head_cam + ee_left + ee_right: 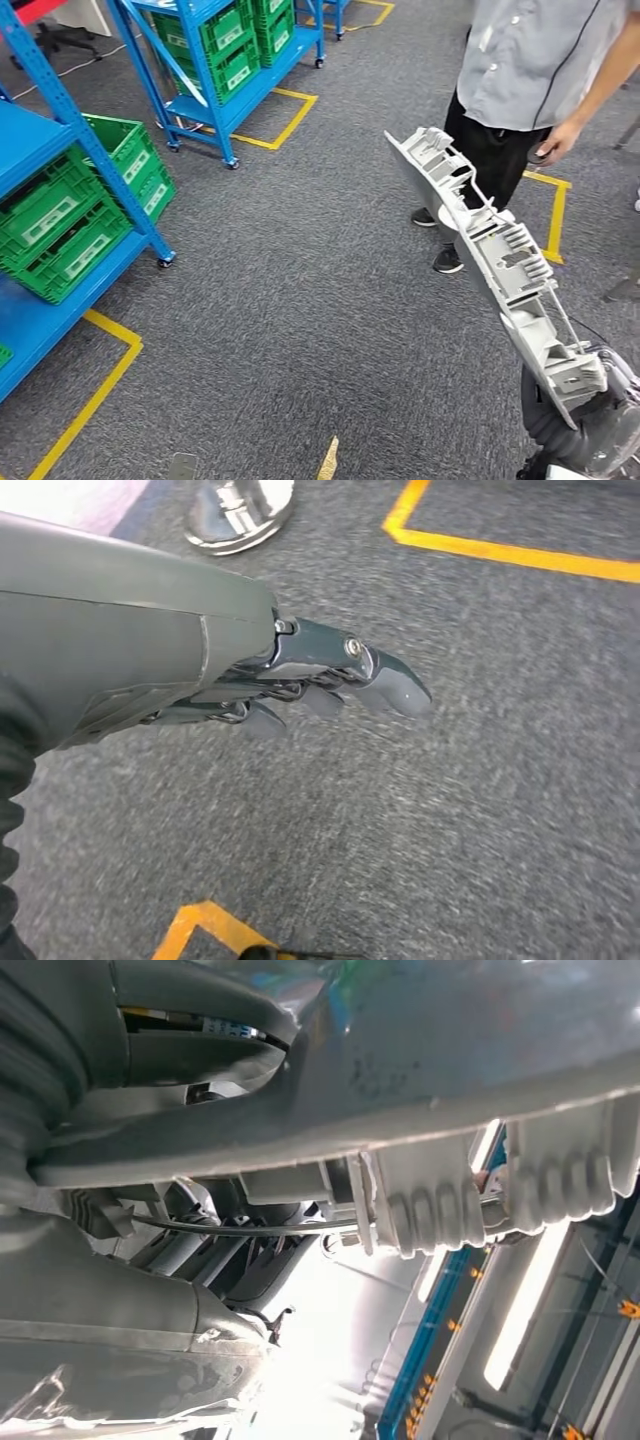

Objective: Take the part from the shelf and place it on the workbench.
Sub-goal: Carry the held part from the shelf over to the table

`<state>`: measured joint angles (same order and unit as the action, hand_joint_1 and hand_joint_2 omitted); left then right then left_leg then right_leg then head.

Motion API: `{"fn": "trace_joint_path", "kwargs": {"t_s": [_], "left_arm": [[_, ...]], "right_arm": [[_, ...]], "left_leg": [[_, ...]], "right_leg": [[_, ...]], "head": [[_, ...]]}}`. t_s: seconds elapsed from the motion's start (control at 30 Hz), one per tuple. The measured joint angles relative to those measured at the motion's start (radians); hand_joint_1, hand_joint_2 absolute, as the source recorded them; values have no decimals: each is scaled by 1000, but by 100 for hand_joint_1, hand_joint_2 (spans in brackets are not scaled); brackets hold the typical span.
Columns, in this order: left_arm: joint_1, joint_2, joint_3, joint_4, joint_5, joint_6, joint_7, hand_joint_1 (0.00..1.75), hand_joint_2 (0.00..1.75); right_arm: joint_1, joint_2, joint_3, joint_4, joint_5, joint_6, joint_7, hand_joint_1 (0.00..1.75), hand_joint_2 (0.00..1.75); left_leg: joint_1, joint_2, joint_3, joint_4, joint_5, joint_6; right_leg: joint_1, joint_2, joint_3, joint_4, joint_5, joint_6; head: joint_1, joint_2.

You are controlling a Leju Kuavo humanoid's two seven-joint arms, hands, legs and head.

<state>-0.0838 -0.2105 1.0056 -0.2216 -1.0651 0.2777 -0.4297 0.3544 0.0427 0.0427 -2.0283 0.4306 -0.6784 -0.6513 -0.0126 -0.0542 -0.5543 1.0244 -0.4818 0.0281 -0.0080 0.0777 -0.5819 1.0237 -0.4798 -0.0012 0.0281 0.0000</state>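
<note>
A long grey plastic part (494, 255) with ribs and clips slants up and to the left from the lower right of the head view, above the carpet. My right hand (596, 410) grips its near end. In the right wrist view the part (468, 1080) lies close against the camera, with the hand's thumb (136, 1330) and fingers (219, 1040) closed around it. My left hand (332, 675) hangs over the grey carpet with its fingers stretched out straight and nothing in them.
Blue shelves (68, 110) with green crates (56, 225) stand at the left, and another blue rack (226, 60) farther back. A person (528, 70) in a grey shirt stands just behind the part. Yellow floor lines (90, 400) mark the carpet.
</note>
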Motion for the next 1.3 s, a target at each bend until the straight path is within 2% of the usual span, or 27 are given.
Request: {"fn": "trace_joint_path", "kwargs": {"t_s": [0.07,0.13,0.2,0.27,0.3,0.33,0.37,0.43,0.5,0.57,0.6,0.67,0.73,0.77,0.8,0.83,0.87,0.9,0.97,1.0,1.03,1.1,1.13,1.17,1.23,1.27,1.3], "left_arm": [[-2,0,0,0,0,-2,0,0,175],[-3,-2,0,0,1,-5,0,0,175],[-1,-3,1,0,1,-8,-1,0,175],[2,-4,1,0,1,-8,-1,0,175],[2,-4,1,0,1,-8,-1,0,175],[2,-4,1,0,1,-8,-1,0,175],[2,-5,1,0,1,-8,-1,0,175],[2,-5,1,0,1,-8,-1,0,175],[2,-4,1,0,0,-7,-1,0,175],[2,-3,1,0,0,-6,-1,0,175],[1,-3,1,0,0,-5,-1,0,175],[-2,-3,2,0,0,-5,-1,0,175],[-1,-3,2,0,0,-5,-1,0,175],[1,-3,2,0,0,-5,-1,0,175],[2,-3,2,0,0,-5,-1,0,175],[3,-3,2,0,0,-5,-1,0,175],[4,-2,2,0,0,-5,-1,0,175],[3,-2,3,0,0,-5,-1,0,175],[3,0,3,0,0,-5,0,0,175],[3,1,3,0,0,-4,0,0,175],[3,1,3,0,-1,-4,0,0,175],[1,1,4,0,-1,-3,0,0,175],[-1,1,4,0,0,-3,0,0,175],[-1,0,4,0,0,-3,0,0,175],[0,0,5,0,0,-2,0,0,175],[2,-1,5,0,0,-2,0,0,175],[4,-1,6,0,0,-2,0,0,175]], "right_arm": [[2,1,-1,-1,0,0,-1,175,175],[5,2,-6,-3,-1,0,-3,175,175],[4,2,-12,-4,-2,0,-6,175,175],[4,3,-15,-4,-5,0,-7,175,175],[6,3,-16,-4,-8,0,-8,175,175],[7,4,-18,-4,-10,0,-8,175,175],[8,4,-20,-4,-13,0,-9,175,175],[7,6,-25,-4,-19,0,-13,175,175],[6,9,-28,-5,-23,0,-17,175,175],[8,13,-33,-6,-27,0,-19,175,175],[10,14,-35,-6,-28,0,-19,175,175],[12,18,-39,-6,-30,0,-20,175,175],[12,21,-40,-6,-32,0,-20,175,175],[12,22,-40,-6,-32,0,-21,175,175],[12,24,-41,-6,-32,0,-21,175,175],[13,25,-41,-6,-33,0,-21,175,175],[13,26,-41,-6,-33,0,-21,175,175],[13,27,-42,-6,-33,0,-22,175,175],[13,27,-42,-6,-33,0,-22,175,175],[13,27,-42,-6,-33,0,-22,175,175],[14,27,-43,-6,-34,0,-23,175,175],[17,27,-46,-6,-35,0,-23,175,175],[19,27,-49,-6,-35,0,-23,175,175],[19,27,-51,-7,-35,0,-23,175,175],[17,28,-54,-8,-35,0,-23,175,175],[15,28,-54,-8,-36,0,-24,175,175],[16,28,-55,-8,-36,0,-24,175,175]], "left_leg": [[1,6,5,-19,-2,1],[4,22,9,-34,7,3],[6,42,11,-44,13,6],[5,63,9,-44,13,8],[5,74,8,-44,13,8],[5,85,8,-43,12,7],[6,95,8,-42,11,6],[4,112,9,-36,5,-3],[-1,127,9,-27,-2,-14],[-3,143,9,-22,-4,-22],[-1,143,10,-19,-8,-26],[5,115,-4,20,-42,-37],[9,77,-54,134,-107,-44],[10,70,-82,198,-134,-45],[10,67,-103,243,-146,-44],[10,65,-109,253,-137,-41],[9,60,-98,227,-110,-35],[8,48,-74,173,-73,-26],[6,-1,-18,52,-16,-7],[5,-19,-1,13,-7,-1],[4,-26,7,-5,-8,1],[6,-6,11,-21,-7,1],[8,6,12,-29,-2,1],[11,19,14,-37,2,2],[11,47,15,-44,6,3],[10,62,14,-44,7,4],[10,77,14,-43,6,4]], "right_leg": [[-2,11,-9,-3,5,11],[-1,-12,-23,13,-8,19],[-2,-51,-64,95,-60,26],[-4,-65,-119,215,-115,34],[-5,-68,-134,249,-122,39],[-7,-70,-131,248,-111,43],[-8,-77,-108,209,-85,46],[-9,-113,-35,79,-33,51],[-6,-136,7,4,-16,40],[-4,-120,9,-1,-16,22],[-4,-111,7,-1,-14,16],[-7,-93,6,-2,-10,4],[-7,-74,4,-2,-7,-3],[-6,-62,4,-2,-7,-5],[-5,-50,3,-2,-6,-6],[-3,-37,3,-2,-5,-7],[-2,-24,3,-2,-4,-8],[0,-10,3,-2,-3,-8],[0,15,1,-1,0,-5],[-1,25,-2,-1,2,-2],[-2,36,-7,-1,6,3],[-5,51,-17,-2,10,14],[-4,38,-25,5,5,19],[-2,14,-39,28,-11,23],[0,-44,-89,131,-71,30],[-2,-58,-119,197,-101,35],[-4,-65,-141,247,-118,39]], "head": [[-1,0],[1,0],[5,0],[6,0],[6,0],[6,0],[6,0],[7,0],[7,0],[4,0],[4,0],[2,0],[-1,0],[-1,0],[-1,0],[-1,0],[-1,0],[-1,0],[0,0],[-1,0],[-1,0],[-3,0],[-2,0],[1,0],[7,0],[8,0],[8,0]]}}
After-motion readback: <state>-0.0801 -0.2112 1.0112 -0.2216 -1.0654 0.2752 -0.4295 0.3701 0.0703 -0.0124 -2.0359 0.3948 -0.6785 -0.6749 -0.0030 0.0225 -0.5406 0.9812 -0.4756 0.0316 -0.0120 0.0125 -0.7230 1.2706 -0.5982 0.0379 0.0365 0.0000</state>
